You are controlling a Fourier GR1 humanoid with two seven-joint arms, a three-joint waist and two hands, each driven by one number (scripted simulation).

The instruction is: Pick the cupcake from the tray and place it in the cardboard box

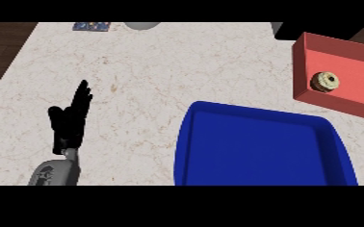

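- At the right edge, the cupcake (325, 81) is lying inside the red box (334, 48), near its left wall.
- Below it, the blue tray (206, 144) is sitting on the marble desk (163, 67).
- At lower left, the left hand (69, 120) is resting apart from the tray, its fingers (83, 95) pointing up, straight and released, grasping nothing.
- At the far edge, a grey round item (142, 25) and a dark printed item (92, 26) are lying.

You saw the blue tray (213, 125) cut off below and the red box (313, 53) cut off at right; two small items at the top edge were unidentifiable.
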